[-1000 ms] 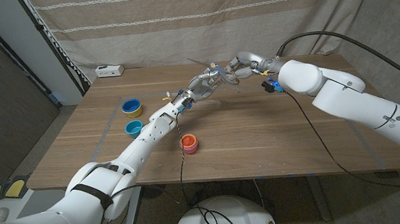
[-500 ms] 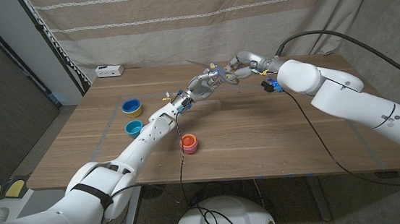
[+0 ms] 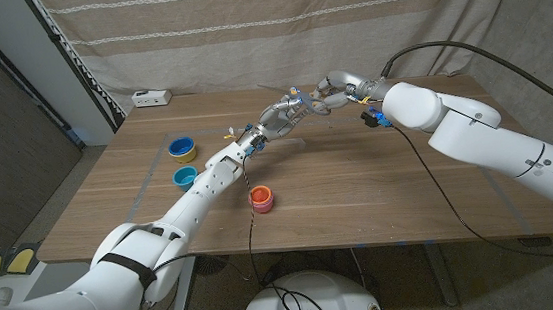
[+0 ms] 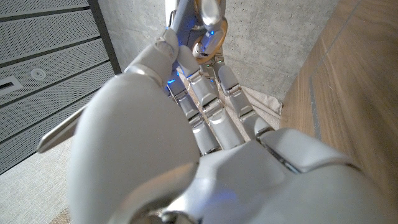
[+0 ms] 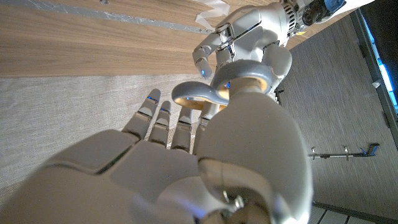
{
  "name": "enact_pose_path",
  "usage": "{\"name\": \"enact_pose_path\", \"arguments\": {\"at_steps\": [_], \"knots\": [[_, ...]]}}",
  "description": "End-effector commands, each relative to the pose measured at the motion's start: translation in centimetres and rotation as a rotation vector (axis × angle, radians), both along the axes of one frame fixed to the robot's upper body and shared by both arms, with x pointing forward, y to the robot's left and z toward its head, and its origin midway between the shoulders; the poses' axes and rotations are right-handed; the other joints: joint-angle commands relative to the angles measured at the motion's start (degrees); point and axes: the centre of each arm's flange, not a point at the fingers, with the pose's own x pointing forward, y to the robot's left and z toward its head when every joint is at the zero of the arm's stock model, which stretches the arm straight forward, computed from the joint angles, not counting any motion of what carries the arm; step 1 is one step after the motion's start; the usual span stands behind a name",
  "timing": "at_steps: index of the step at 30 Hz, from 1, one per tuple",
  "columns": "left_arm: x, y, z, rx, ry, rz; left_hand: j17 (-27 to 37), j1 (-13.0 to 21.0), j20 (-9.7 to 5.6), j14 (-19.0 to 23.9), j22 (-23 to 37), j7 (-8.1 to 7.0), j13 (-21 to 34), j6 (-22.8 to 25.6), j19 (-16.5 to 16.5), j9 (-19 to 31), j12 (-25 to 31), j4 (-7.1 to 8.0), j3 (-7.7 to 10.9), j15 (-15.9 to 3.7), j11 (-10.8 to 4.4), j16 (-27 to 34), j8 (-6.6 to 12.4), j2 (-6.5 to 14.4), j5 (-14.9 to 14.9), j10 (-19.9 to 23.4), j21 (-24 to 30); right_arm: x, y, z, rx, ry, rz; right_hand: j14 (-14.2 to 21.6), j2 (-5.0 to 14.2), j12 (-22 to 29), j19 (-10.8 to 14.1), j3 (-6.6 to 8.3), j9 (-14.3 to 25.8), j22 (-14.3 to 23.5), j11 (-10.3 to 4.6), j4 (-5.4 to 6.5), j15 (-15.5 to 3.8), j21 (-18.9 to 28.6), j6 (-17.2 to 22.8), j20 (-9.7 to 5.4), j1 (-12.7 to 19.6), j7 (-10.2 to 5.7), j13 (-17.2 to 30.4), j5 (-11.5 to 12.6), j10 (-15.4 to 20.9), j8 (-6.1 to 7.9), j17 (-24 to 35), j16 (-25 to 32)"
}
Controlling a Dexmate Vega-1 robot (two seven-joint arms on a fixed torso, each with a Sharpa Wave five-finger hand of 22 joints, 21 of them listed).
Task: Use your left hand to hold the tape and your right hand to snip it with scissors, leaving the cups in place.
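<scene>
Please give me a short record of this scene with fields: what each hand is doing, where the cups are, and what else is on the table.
left hand: left hand raised over the table's far middle, holding the tape
right hand: right hand close to the left hand, gripping the scissors
cups: two blue cups at the table's left; red cup nearer the front
other: white power strip at the far left corner
table: wooden table

The left hand [image 4: 205,124] reached away from the camera, its back toward the lens and its fingers [image 4: 214,93] lying close together. Just past the fingertips sat the tan loop handle of the scissors [image 4: 210,38], touching or nearly touching them. The wooden counter [image 4: 348,93] ran along one side of the hand.
</scene>
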Motion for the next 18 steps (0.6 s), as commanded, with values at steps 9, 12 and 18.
{"name": "enact_pose_path", "arguments": {"at_steps": [9,12,18], "knots": [[0.19,0.22,0.31,-0.002,-0.004,0.014,0.3,-0.2,-7.24,0.1,0.2,0.11,3.8,0.5,-0.3,0.2,0.5,4.39,4.92,-0.4,0.53,0.1,0.07,0.6,-0.1,1.1,0.4,0.35,-0.44,0.12,0.036,0.005,-0.006,1.9,0.46,0.3,1.1,0.8,5.5,0.1,-0.08,0.27,-0.33,0.0,1.4,-0.12,0.0,0.41,0.4,-0.9,1.8,5.9,0.3,0.5],[0.19,0.2,0.32,-0.003,-0.004,0.016,0.3,-0.1,-7.26,0.2,0.2,0.17,3.9,0.6,-0.3,0.3,0.6,4.37,4.95,-0.39,0.52,0.1,0.09,0.6,-0.2,1.1,0.4,0.48,-0.46,0.06,0.037,0.005,-0.008,2.1,0.47,0.3,1.5,0.8,5.4,0.1,-0.03,0.41,-0.57,0.2,1.5,-0.22,-0.3,0.67,0.4,-1.1,1.9,6.24,0.3,0.6],[0.15,0.14,0.23,-0.004,-0.002,0.018,0.4,-0.2,-7.26,0.1,0.2,0.19,3.9,0.5,-0.3,0.3,0.5,4.35,5.02,-0.39,0.52,0.1,0.07,0.6,-0.2,1.1,0.5,0.61,-0.65,0.02,0.056,0.004,-0.002,3.0,0.33,0.5,2.1,0.61,3.7,0.2,-1.25,0.85,-1.3,0.3,3.4,-0.49,-1.2,1.28,0.4,-1.2,2.9,6.73,0.3,0.7]]}}
